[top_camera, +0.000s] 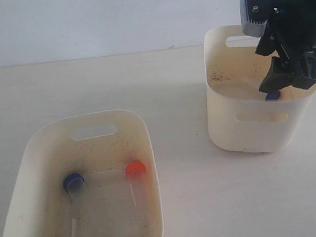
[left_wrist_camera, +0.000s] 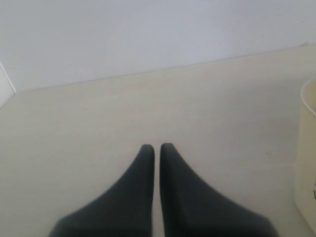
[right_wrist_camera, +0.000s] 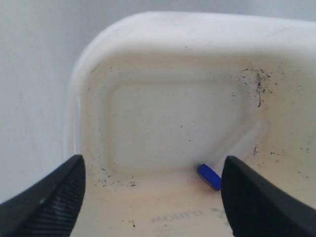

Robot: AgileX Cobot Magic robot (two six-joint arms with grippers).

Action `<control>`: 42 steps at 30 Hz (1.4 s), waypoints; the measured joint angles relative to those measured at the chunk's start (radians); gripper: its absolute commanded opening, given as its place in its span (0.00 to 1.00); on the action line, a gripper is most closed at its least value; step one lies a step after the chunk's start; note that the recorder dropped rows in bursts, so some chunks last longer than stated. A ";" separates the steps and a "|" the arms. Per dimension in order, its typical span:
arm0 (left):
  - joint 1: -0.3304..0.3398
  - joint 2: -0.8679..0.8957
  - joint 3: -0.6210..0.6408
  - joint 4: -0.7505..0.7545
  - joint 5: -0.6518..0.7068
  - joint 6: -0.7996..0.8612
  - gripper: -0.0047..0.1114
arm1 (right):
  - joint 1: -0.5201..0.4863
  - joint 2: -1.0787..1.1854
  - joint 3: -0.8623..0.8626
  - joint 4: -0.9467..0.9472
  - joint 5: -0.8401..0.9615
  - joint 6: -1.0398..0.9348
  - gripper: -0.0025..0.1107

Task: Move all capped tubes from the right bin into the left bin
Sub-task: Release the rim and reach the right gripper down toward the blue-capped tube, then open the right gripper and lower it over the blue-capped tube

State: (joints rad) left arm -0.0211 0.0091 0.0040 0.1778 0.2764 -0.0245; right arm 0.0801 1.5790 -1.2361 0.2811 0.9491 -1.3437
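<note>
I am holding the black right claw wide open over the cream-white plastic right bin, aiming to straddle the slim clear blue-capped tube lying by its wall.

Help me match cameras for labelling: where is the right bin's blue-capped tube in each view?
Exterior: blue-capped tube upper right, inside the right bin, under the right gripper.
Left wrist: not in it.
Right wrist: tube on the bin floor, beside one fingertip.
Shared landmark: the right bin around it.
</note>
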 measured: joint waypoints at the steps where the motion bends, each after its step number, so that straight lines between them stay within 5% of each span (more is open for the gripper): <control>1: 0.000 0.000 0.000 0.000 0.000 0.000 0.08 | 0.000 0.000 0.000 0.000 -0.003 0.000 0.65; 10: 0.000 0.000 0.000 0.000 0.000 0.000 0.08 | 0.000 0.000 0.000 0.008 -0.073 0.092 0.62; 18: 0.000 0.000 0.000 0.000 0.000 0.000 0.08 | 0.000 0.014 -0.009 0.007 -0.302 0.679 0.46; 21: 0.000 0.000 0.000 0.000 0.000 0.000 0.08 | 0.000 0.068 -0.042 -0.006 -0.263 0.760 0.54; 30: 0.000 0.000 0.000 0.000 0.000 0.000 0.08 | 0.000 0.328 -0.335 -0.143 0.012 1.106 0.53; 42: 0.000 0.000 0.000 0.000 0.000 0.000 0.08 | 0.000 0.506 -0.469 -0.256 0.126 1.198 0.53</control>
State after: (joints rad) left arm -0.0211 0.0091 0.0040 0.1778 0.2764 -0.0245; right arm 0.0801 2.0846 -1.7050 0.0250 1.0753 -0.1453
